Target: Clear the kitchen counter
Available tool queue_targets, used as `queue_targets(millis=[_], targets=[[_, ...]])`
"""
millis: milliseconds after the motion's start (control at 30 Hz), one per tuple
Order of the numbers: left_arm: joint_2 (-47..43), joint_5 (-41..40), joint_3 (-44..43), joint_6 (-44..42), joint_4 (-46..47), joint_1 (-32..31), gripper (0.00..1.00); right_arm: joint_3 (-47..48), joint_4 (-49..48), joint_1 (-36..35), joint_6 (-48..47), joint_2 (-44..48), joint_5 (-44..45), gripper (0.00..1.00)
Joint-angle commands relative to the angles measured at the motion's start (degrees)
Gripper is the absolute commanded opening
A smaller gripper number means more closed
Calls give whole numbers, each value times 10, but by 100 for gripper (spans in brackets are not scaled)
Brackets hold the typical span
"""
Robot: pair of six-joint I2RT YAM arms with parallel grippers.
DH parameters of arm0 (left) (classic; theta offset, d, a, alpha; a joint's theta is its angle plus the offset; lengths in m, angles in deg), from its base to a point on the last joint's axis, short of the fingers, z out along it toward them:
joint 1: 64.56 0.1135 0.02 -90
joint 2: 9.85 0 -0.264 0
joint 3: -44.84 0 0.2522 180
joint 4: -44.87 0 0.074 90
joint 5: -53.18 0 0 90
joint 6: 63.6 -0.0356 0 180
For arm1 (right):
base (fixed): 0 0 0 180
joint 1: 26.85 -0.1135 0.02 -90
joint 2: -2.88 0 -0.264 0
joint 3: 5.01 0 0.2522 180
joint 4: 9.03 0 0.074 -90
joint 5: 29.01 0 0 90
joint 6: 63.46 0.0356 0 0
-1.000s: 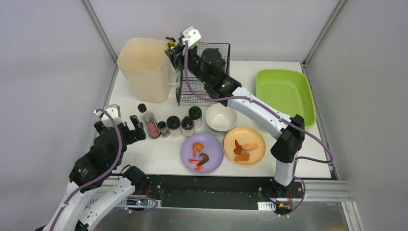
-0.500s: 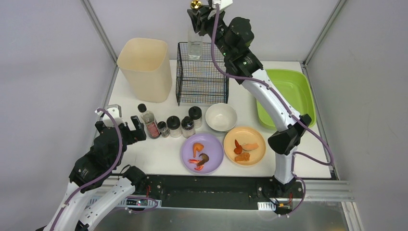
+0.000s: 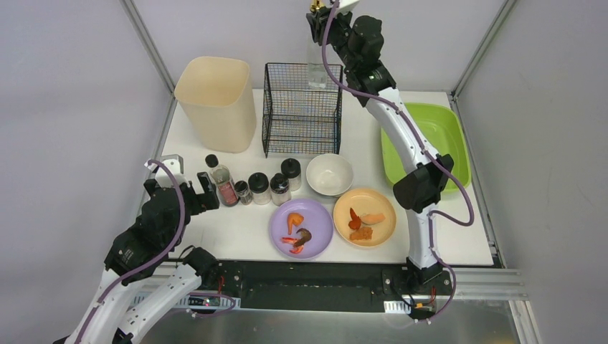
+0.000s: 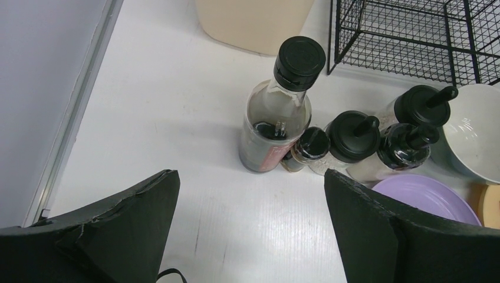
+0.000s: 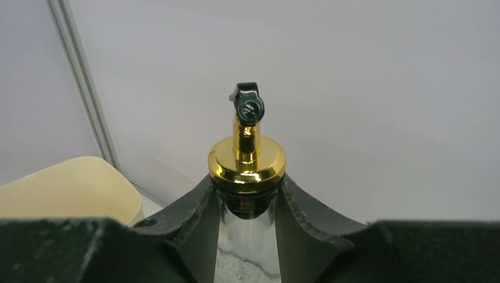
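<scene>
Glass bottle, upright, clamped at its neck by the right tool; basket lies below, slightly nearer; left tool gapes wide.

My right arm stretches high, right gripper clamped on a bottle neck; left gripper hangs low, fingers apart.

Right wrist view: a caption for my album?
Right gripper shut on a clear bottle below its gold pourer, grey wall behind.
</scene>
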Motion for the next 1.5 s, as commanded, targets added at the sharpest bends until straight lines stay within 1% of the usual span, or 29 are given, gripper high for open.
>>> queue_targets(millis=[0,233,433,833,1033,1200,1467], targets=[[14,5,0,-11,1,10,97,43,-106,20,28,9,-29,0],[27,7,0,-12,2,15,97,75,-116,51,53,-35,-44,0],[40,9,-1,-13,2,24,97,71,-131,74,71,-52,-57,0],[47,29,-2,-14,3,49,97,-29,-184,85,78,-42,-96,0],[48,35,-3,-15,3,57,97,-109,-219,86,83,-20,-116,0],[53,38,-3,-15,3,61,97,-169,-244,86,93,-6,-121,0],[50,40,-3,-15,3,65,97,-239,-272,86,99,10,-118,0]])
